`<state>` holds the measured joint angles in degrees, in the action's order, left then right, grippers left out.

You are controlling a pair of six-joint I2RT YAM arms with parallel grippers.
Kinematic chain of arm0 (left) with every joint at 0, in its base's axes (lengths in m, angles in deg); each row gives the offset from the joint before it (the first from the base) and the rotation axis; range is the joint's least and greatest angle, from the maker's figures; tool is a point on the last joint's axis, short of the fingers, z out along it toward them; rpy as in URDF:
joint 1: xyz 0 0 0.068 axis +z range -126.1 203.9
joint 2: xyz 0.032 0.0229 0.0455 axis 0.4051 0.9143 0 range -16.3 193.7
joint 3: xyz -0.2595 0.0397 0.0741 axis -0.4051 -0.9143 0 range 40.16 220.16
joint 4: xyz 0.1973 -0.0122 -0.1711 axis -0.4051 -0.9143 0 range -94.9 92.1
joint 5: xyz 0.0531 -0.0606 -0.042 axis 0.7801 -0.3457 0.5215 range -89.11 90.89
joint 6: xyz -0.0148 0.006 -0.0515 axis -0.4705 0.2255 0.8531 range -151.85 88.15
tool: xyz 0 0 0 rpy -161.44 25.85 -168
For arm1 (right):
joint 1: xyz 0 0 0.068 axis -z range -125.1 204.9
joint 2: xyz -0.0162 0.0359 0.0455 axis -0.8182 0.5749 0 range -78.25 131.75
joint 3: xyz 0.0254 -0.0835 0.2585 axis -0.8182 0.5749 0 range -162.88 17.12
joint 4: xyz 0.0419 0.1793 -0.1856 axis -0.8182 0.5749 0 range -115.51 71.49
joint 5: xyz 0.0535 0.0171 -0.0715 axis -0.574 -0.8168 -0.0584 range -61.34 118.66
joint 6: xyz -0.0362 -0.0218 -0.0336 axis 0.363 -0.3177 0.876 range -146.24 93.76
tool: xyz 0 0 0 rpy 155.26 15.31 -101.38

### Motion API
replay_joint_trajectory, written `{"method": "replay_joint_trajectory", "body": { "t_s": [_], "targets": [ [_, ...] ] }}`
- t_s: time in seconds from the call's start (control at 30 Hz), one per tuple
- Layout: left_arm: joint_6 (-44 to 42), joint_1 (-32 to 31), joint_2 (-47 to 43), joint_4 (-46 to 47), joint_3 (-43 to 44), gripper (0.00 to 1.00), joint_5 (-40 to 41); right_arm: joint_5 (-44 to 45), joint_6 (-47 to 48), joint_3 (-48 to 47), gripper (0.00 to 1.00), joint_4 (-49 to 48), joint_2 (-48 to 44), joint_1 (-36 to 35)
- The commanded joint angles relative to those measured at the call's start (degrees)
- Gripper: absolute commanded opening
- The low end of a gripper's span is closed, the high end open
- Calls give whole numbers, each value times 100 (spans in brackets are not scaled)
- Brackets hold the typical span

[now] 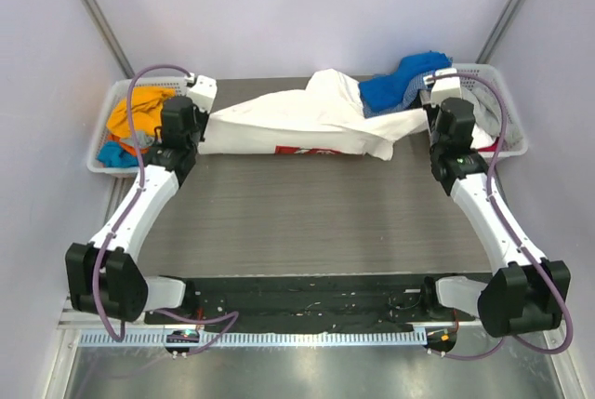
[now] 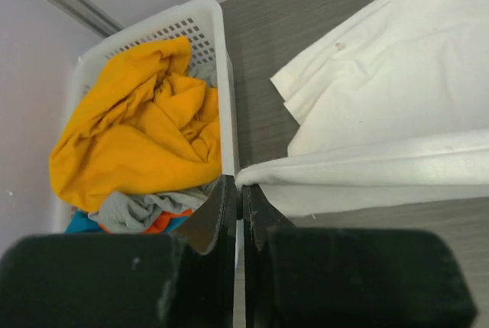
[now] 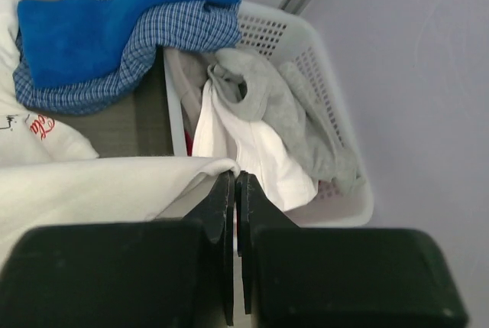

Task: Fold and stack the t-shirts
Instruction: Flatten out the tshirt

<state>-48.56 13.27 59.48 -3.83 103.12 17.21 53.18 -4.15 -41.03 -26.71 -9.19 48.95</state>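
Left basket (image 1: 100, 152), 10 o'clock: orange shirt (image 2: 137, 137). Right basket (image 3: 321, 53), 2 o'clock: grey shirt (image 3: 298, 114); blue shirt (image 3: 99, 22), checked shirt (image 3: 176, 34) over rim. Left tool (image 2: 239, 194), right tool (image 3: 234, 186) clamped on white shirt (image 1: 297, 120).

A white slatted plastic basket (image 1: 100, 134) sits at the far left of the grey wood-grain table (image 1: 307, 218), a matching basket (image 1: 513, 120) at the far right. Pale walls (image 1: 279, 8) rise behind.

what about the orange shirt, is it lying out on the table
No, the orange shirt lies bunched inside the basket at the left.
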Motion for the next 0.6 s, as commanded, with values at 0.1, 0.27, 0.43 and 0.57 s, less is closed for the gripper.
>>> {"method": "replay_joint_trajectory", "body": {
  "t_s": [0.1,0.27,0.43,0.57],
  "targets": [
    [-262,0,-1249,-546,-319,0,-338,-218,-538,409,1,697,-990,59],
    [-393,-44,-1786,-1366,-696,0,-823,-665,-627,752,1,1357,-1473,59],
    [-535,-114,-2217,-1858,-1293,0,-972,-1334,-583,1130,1,2254,-1860,59],
    [-570,-114,-2446,-2315,-1462,0,-1121,-1914,-443,1052,1,3027,-2045,59]
  ]
}}
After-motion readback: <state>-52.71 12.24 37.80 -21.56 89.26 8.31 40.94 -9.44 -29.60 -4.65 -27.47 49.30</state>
